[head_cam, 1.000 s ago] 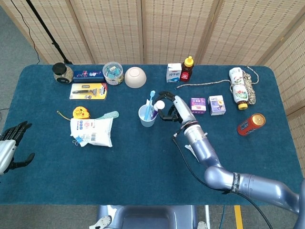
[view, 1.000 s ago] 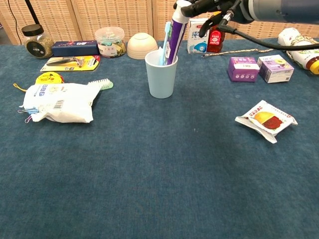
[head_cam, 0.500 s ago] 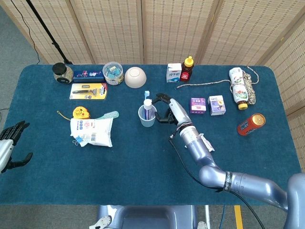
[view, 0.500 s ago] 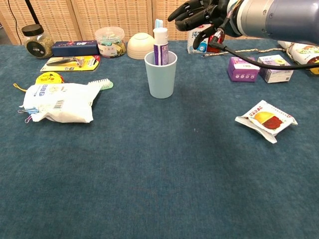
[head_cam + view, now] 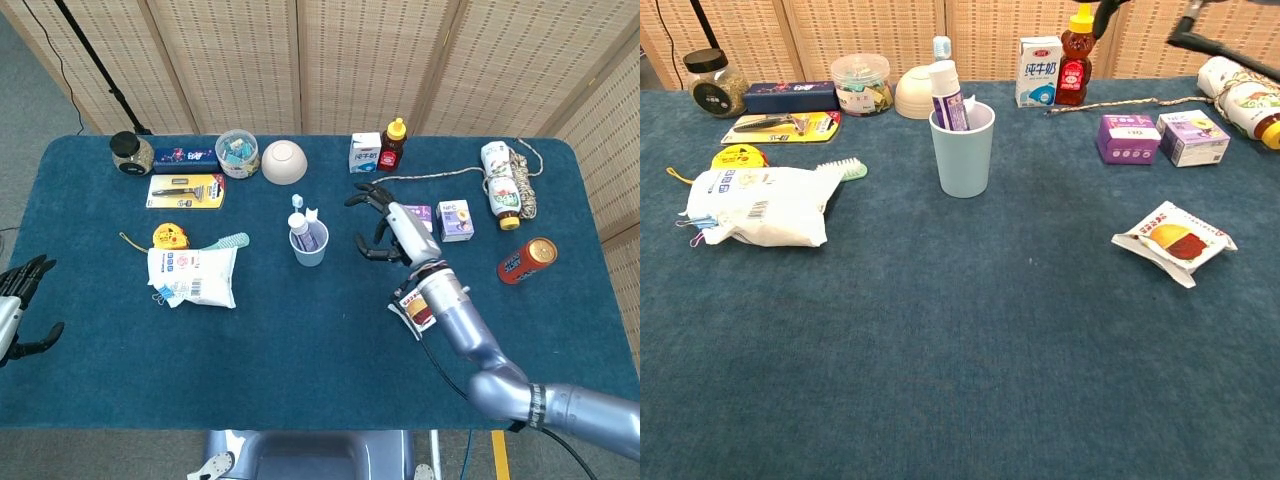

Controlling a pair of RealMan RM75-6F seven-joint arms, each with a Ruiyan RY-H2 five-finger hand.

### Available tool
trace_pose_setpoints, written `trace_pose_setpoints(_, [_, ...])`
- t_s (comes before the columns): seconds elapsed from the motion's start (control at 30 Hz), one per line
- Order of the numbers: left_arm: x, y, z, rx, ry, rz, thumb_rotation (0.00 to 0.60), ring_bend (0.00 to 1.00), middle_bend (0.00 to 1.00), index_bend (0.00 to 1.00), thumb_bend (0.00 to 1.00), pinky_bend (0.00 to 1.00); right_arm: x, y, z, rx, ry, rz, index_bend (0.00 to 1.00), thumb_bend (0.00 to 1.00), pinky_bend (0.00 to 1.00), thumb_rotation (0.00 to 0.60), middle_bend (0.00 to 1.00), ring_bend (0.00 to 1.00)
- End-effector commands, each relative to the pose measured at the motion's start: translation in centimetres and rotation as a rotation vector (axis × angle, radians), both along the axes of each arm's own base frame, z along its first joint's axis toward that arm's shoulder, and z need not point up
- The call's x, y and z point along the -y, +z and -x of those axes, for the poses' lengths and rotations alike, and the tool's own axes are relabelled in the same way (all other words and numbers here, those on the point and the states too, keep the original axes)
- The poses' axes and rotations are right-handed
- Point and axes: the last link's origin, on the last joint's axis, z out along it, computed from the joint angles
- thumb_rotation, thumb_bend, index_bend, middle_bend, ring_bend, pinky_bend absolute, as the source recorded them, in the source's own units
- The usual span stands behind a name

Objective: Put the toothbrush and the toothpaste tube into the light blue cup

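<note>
The light blue cup [image 5: 309, 247] [image 5: 962, 150] stands near the table's middle. The purple and white toothpaste tube [image 5: 303, 230] [image 5: 947, 97] and the blue toothbrush [image 5: 296, 203] [image 5: 941, 47] stand inside it, leaning left. My right hand [image 5: 385, 222] hovers to the right of the cup, apart from it, fingers spread and holding nothing. My left hand [image 5: 18, 300] is at the table's left edge, fingers apart and empty. In the chest view only dark bits of the right arm [image 5: 1195, 25] show at the top right.
A snack packet [image 5: 1173, 240] lies at the front right. Purple boxes [image 5: 432, 220], a milk carton [image 5: 365, 152] and a honey bottle [image 5: 393, 144] sit behind the right hand. A white pouch [image 5: 193, 275], a tape measure [image 5: 165, 236] and a green brush [image 5: 230, 241] lie to the left.
My right hand let go of the toothpaste tube, which dropped into the cup. The hand then drew back to the right and opened. The left hand stayed put.
</note>
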Motion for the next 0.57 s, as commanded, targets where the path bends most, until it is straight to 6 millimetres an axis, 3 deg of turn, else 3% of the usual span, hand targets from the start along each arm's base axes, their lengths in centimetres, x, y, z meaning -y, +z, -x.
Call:
trace_pose_setpoints(0.03, [0.9,-0.2,0.3,-0.004,-0.004,-0.010,0.600,0.00,0.00,0.00,0.34,0.00,-4.6,4.0,6.8,-0.271,0.114,0.147,0.07,0.24,0.27,0.600,0.00,0.00])
trace_pose_setpoints(0.1, [1.4,-0.4,0.5,-0.006,-0.001,-0.013,0.600,0.00,0.00,0.00,0.32,0.00,-5.6,4.5,8.9,-0.359,0.132,0.174,0.01,0.07,0.14,0.600,0.00,0.00])
trace_pose_setpoints(0.17, [1.9,-0.4,0.7,-0.009,0.001,-0.026,0.600,0.00,0.00,0.00,0.29,0.00,-6.7,5.0,11.1,-0.428,0.139,0.194,0.00,0.01,0.06,0.600,0.00,0.00])
trace_pose_setpoints(0.3, [2.8,-0.4,0.8,-0.011,-0.025,-0.077,0.600,0.00,0.00,0.00,0.24,0.00,-8.9,5.7,15.5,-0.541,0.132,0.240,0.00,0.00,0.00,0.600,0.00,0.00])
trace_pose_setpoints(0.33, [3.3,-0.3,1.0,-0.017,-0.028,-0.103,0.600,0.00,0.00,0.00,0.23,0.00,-10.2,6.1,18.1,-0.594,0.096,0.241,0.00,0.00,0.00,0.600,0.00,0.00])
trace_pose_setpoints(0.4, [4.0,-0.3,1.3,-0.026,-0.032,-0.124,0.600,0.00,0.00,0.00,0.23,0.00,-11.9,6.6,20.8,-0.619,0.072,0.266,0.00,0.00,0.00,0.600,0.00,0.00])
trace_pose_setpoints(0.57, [4.3,-0.8,2.2,-0.038,-0.027,-0.120,0.600,0.00,0.00,0.00,0.23,0.00,-13.7,7.1,23.7,-0.632,0.027,0.333,0.00,0.00,0.00,0.600,0.00,0.00])
